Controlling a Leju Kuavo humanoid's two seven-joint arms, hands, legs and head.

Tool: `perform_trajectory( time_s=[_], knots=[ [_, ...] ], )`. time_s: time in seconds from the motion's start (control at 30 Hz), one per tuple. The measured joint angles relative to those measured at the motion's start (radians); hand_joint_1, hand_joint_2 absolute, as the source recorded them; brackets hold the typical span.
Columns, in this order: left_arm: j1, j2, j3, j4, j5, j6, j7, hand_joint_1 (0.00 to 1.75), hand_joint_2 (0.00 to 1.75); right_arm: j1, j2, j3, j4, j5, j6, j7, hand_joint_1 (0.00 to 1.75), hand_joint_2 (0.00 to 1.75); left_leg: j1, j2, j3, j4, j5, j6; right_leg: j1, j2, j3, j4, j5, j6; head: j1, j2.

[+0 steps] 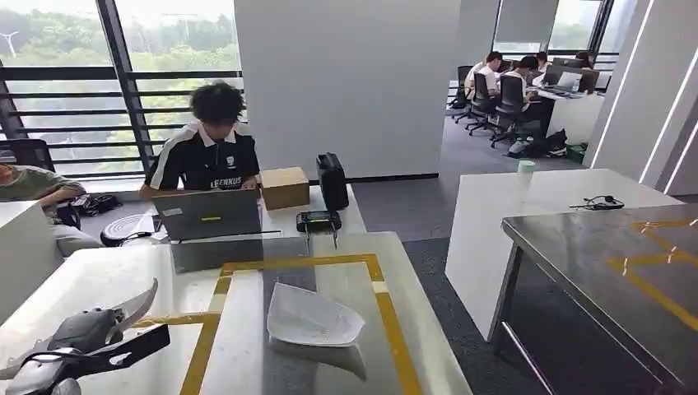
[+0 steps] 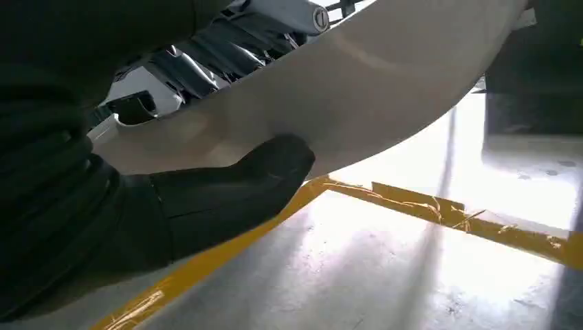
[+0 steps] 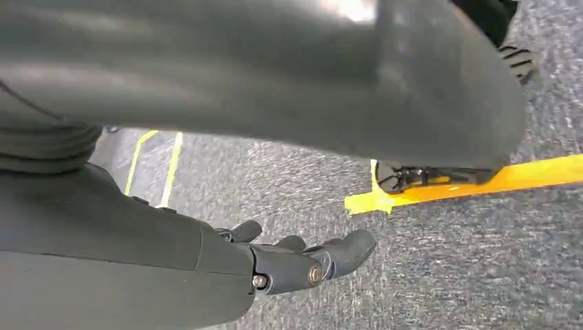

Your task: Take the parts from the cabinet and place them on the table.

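Observation:
A white curved shell part (image 1: 311, 318) lies on the white table (image 1: 99, 280), inside a rectangle of yellow tape (image 1: 387, 317). At the table's near left corner my left hand (image 1: 78, 341) holds a second white curved part (image 1: 141, 299) just above the surface. In the left wrist view that part (image 2: 357, 89) is pinched between the dark thumb (image 2: 227, 192) and the fingers above it, over a yellow tape line (image 2: 440, 210). My right hand (image 3: 302, 261) hangs beside my body above grey carpet, fingers loosely spread with nothing in them.
A person (image 1: 210, 156) sits at the table's far end behind a laptop (image 1: 210, 216), with a cardboard box (image 1: 284, 187), a black case (image 1: 332, 181) and a small black device (image 1: 318, 220) nearby. A steel table (image 1: 576, 247) and a white counter (image 1: 527, 197) stand to the right.

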Motion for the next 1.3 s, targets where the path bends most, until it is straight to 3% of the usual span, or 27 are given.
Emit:
perform_trajectory(
  time_s=[0.07, 0.13, 0.17, 0.23, 0.3, 0.33, 0.37, 0.4, 0.43, 0.47, 0.5, 0.53, 0.63, 0.67, 1.0, 1.13, 1.3],
  knots=[
    [-0.002, -0.013, 0.000, -0.001, 0.014, -0.026, -0.028, 1.75, 1.75, -0.002, 0.001, 0.000, 0.000, 0.000, 0.000, 0.002, 0.00, 0.00, -0.001, 0.001, 0.008, -0.001, -0.009, 0.010, -0.003, -0.001, -0.080, 0.129, -0.041, 0.010, 0.001, 0.000],
    [0.002, -0.024, 0.001, 0.000, 0.037, -0.050, -0.062, 1.75, 1.75, 0.000, 0.002, 0.000, 0.000, 0.000, 0.003, 0.002, 0.00, 0.00, -0.003, 0.000, 0.015, -0.001, -0.020, 0.014, -0.004, -0.001, -0.171, 0.247, -0.093, 0.015, 0.002, 0.000],
    [0.003, -0.029, 0.002, 0.000, 0.045, -0.056, -0.075, 1.75, 1.75, 0.001, 0.002, -0.001, 0.000, -0.001, 0.003, 0.002, 0.00, 0.00, -0.004, -0.001, 0.020, 0.000, -0.025, 0.014, -0.004, -0.001, -0.194, 0.255, -0.082, 0.015, 0.001, 0.000],
    [0.005, -0.036, 0.003, 0.000, 0.059, -0.063, -0.090, 1.75, 1.75, 0.001, 0.002, -0.002, 0.000, -0.002, 0.003, 0.002, 0.00, 0.00, -0.005, -0.004, 0.037, 0.000, -0.037, 0.011, -0.003, -0.001, -0.174, 0.151, 0.010, 0.009, 0.001, 0.000],
    [0.005, -0.038, 0.008, -0.002, 0.061, -0.063, -0.098, 1.75, 1.75, 0.001, 0.002, -0.003, 0.000, -0.003, 0.002, 0.002, 0.00, 0.00, -0.005, -0.003, 0.055, 0.000, -0.052, 0.004, -0.001, -0.001, -0.116, -0.019, 0.123, -0.004, 0.001, 0.000],
    [0.003, -0.039, 0.008, 0.000, 0.061, -0.062, -0.100, 1.75, 1.75, 0.001, 0.002, -0.003, 0.000, -0.003, 0.002, 0.005, 0.00, 0.00, -0.007, -0.002, 0.057, 0.001, -0.056, -0.002, 0.006, 0.000, -0.114, -0.033, 0.093, -0.007, 0.000, 0.000],
    [0.002, -0.039, 0.008, -0.001, 0.059, -0.060, -0.100, 1.75, 1.75, -0.001, 0.003, -0.003, 0.000, -0.003, 0.002, 0.005, 0.00, 0.00, -0.008, -0.004, 0.052, 0.001, -0.058, -0.007, 0.008, 0.000, -0.104, -0.041, 0.091, -0.009, 0.000, 0.000],
    [0.005, -0.039, 0.008, 0.000, 0.056, -0.057, -0.100, 1.75, 1.75, 0.001, 0.004, -0.003, 0.000, -0.003, 0.003, 0.006, 0.00, 0.00, -0.006, -0.004, 0.055, -0.001, -0.059, -0.012, 0.007, 0.000, -0.105, -0.047, 0.105, -0.012, -0.002, 0.000],
    [0.009, -0.039, 0.008, 0.000, 0.055, -0.054, -0.101, 1.75, 1.75, 0.002, 0.005, -0.003, 0.001, -0.003, 0.003, 0.010, 0.00, 0.00, -0.008, -0.004, 0.053, 0.005, -0.061, -0.013, 0.006, -0.002, -0.097, -0.050, 0.114, -0.007, -0.002, 0.000],
    [0.009, -0.040, 0.008, 0.000, 0.055, -0.053, -0.103, 1.75, 1.75, 0.003, 0.005, -0.003, 0.001, -0.003, 0.003, 0.012, 0.00, 0.00, -0.006, -0.001, 0.060, -0.002, -0.063, 0.001, 0.008, 0.000, -0.096, -0.052, 0.111, 0.002, -0.003, 0.000],
    [0.010, -0.039, 0.008, 0.000, 0.055, -0.051, -0.103, 1.75, 1.75, 0.001, 0.005, -0.003, 0.001, -0.003, 0.003, 0.013, 0.00, 0.00, -0.005, 0.000, 0.061, -0.004, -0.061, -0.002, 0.010, 0.001, -0.097, -0.051, 0.110, -0.001, -0.002, 0.000],
    [0.011, -0.038, 0.008, 0.000, 0.055, -0.051, -0.103, 0.00, 1.75, 0.001, 0.005, -0.003, 0.001, -0.003, 0.003, 0.013, 0.00, 0.00, -0.006, 0.002, 0.064, -0.008, -0.062, -0.003, 0.010, 0.002, -0.096, -0.050, 0.108, -0.005, -0.002, 0.000],
    [0.009, -0.036, 0.009, 0.000, 0.057, -0.047, -0.102, 0.00, 1.75, 0.001, 0.005, -0.003, 0.001, -0.003, 0.000, 0.014, 0.00, 0.00, -0.006, 0.002, 0.071, -0.016, -0.061, -0.008, 0.010, 0.002, -0.094, -0.050, 0.105, -0.011, -0.003, 0.000],
    [0.009, -0.036, 0.010, 0.000, 0.058, -0.040, -0.101, 0.00, 0.00, 0.001, 0.005, -0.003, 0.001, -0.002, 0.000, 0.013, 0.00, 0.00, -0.006, 0.002, 0.072, -0.019, -0.061, -0.009, 0.010, 0.002, -0.093, -0.050, 0.104, -0.012, -0.002, 0.000],
    [0.018, -0.018, 0.010, -0.001, 0.051, 0.082, -0.050, 0.00, 0.00, 0.001, 0.008, -0.003, 0.001, 0.000, 0.000, 0.012, 0.00, 0.00, -0.006, 0.002, 0.075, -0.022, -0.057, -0.021, 0.009, 0.001, -0.091, -0.050, 0.106, -0.018, -0.002, 0.000],
    [0.031, -0.014, 0.010, -0.001, 0.033, 0.149, -0.039, 0.00, 0.00, 0.001, 0.008, -0.003, 0.001, 0.003, 0.000, 0.012, 0.00, 0.00, -0.007, 0.002, 0.075, -0.021, -0.057, -0.022, 0.008, 0.001, -0.089, -0.051, 0.107, -0.017, -0.002, 0.000],
    [0.037, -0.010, 0.010, 0.000, 0.019, 0.174, -0.027, 0.00, 0.00, 0.001, 0.012, -0.003, 0.001, 0.006, 0.000, 0.015, 0.00, 0.00, -0.012, 0.002, 0.073, -0.013, -0.060, -0.015, 0.003, 0.001, -0.089, -0.051, 0.111, -0.011, -0.002, 0.000]
  ],
)
